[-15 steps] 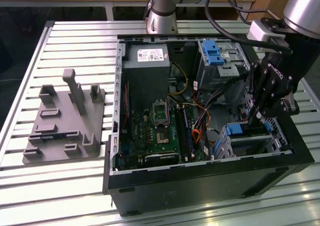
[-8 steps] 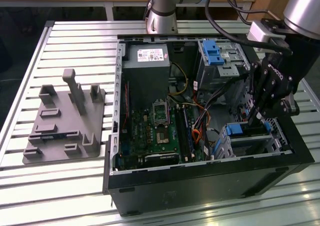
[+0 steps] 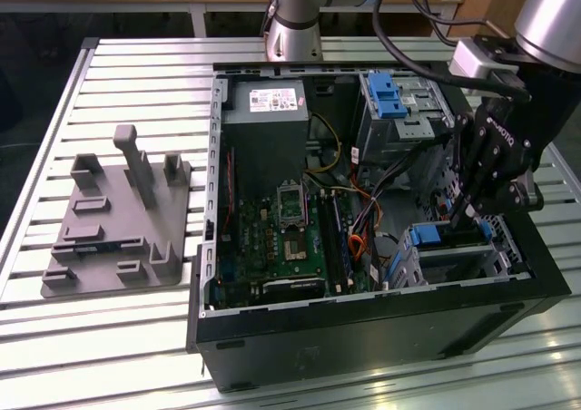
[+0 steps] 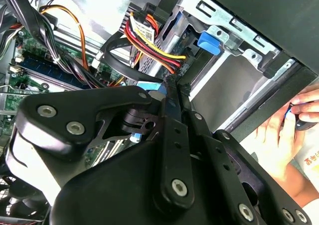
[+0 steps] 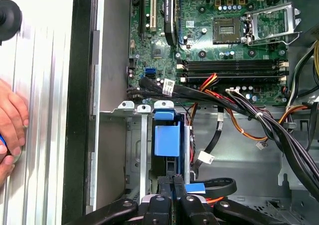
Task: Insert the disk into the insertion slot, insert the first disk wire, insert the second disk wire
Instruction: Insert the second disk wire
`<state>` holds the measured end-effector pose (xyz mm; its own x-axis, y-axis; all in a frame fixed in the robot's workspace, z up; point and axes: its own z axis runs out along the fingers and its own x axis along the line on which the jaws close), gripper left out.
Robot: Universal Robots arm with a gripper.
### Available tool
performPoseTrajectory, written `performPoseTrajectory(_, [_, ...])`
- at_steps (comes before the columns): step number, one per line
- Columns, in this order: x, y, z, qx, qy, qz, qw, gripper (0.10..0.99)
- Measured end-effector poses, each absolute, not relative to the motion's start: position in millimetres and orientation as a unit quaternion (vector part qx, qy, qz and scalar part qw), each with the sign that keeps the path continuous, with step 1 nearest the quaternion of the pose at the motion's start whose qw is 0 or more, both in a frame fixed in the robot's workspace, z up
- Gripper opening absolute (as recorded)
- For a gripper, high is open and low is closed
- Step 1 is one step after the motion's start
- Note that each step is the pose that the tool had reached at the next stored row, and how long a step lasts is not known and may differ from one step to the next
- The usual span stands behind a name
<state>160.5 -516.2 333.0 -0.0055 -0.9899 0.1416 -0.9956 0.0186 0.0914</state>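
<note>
The disk sits inside the insertion slot (image 3: 495, 258), a silver cage at the case's front on the exterior view's right. Its blue carrier (image 3: 425, 237) (image 5: 167, 138) shows at the cage's open end. My gripper (image 3: 460, 218) reaches down into the case right behind the disk. Its fingers (image 5: 168, 185) are closed together, and a black flat disk wire with a blue end (image 5: 195, 187) (image 4: 149, 85) meets them at the tips. A bundle of red, yellow and black wires (image 4: 152, 48) hangs just beyond.
The motherboard (image 3: 290, 238) lies across the middle of the open case. A second bay with a blue latch (image 3: 385, 92) stands at the back. Loose cables (image 5: 259, 120) cross beside the cage. A person's hand (image 4: 279, 135) (image 5: 10, 120) rests outside the case wall. A grey fixture (image 3: 118, 219) lies on the table.
</note>
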Motion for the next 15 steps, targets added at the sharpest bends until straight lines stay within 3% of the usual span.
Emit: performPoseTrajectory(15, [160.6, -516.4, 331.1, 0.700, -0.709, 0.017, 0.083, 0.145])
